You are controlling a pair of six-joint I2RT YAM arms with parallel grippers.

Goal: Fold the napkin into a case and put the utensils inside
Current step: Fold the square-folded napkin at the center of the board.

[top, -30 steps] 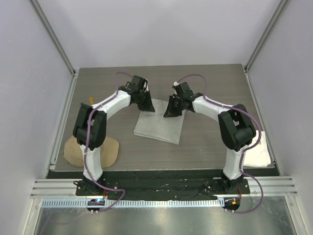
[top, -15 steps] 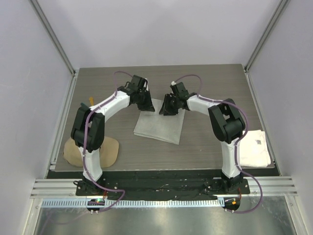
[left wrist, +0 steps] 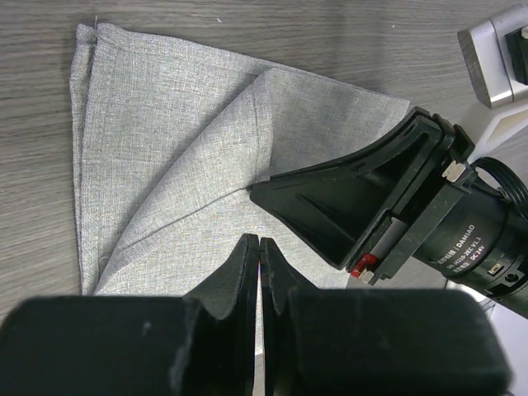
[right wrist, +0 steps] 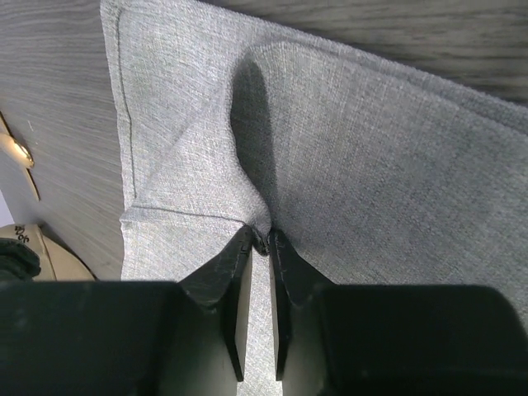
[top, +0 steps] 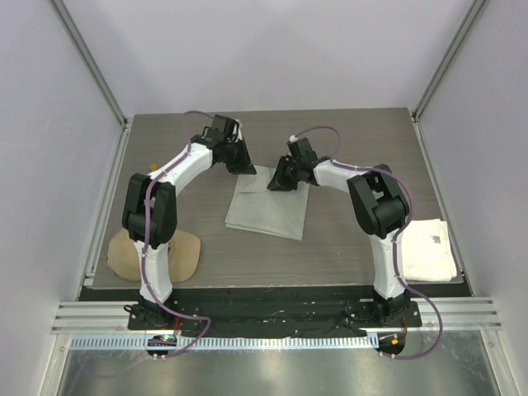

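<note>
The light grey napkin [top: 268, 210] lies folded flat at the table's middle. My right gripper [top: 277, 180] sits in from its far edge, at the edge of the folded flap, closing on a small pinch of the napkin [right wrist: 206, 165]; its jaws [right wrist: 261, 241] are closing on the cloth at a seam corner. My left gripper [top: 242, 164] is shut and empty just off the napkin's far left corner, hovering over the napkin [left wrist: 165, 148] beside the right gripper [left wrist: 264, 195]. An orange-yellow handle [top: 154, 169] peeks out by the left arm. A gold spoon [right wrist: 20, 153] shows at the left edge. The teal utensil is out of view.
A tan cap [top: 153, 254] lies at the near left. A thicker white towel [top: 431, 252] lies at the near right edge. Grey walls and metal posts stand close on both sides of the table [top: 346, 132].
My left gripper has drawn back and to the left, off the napkin's far corner. My right gripper has shifted left and come down, and is only now closing on the cloth.
</note>
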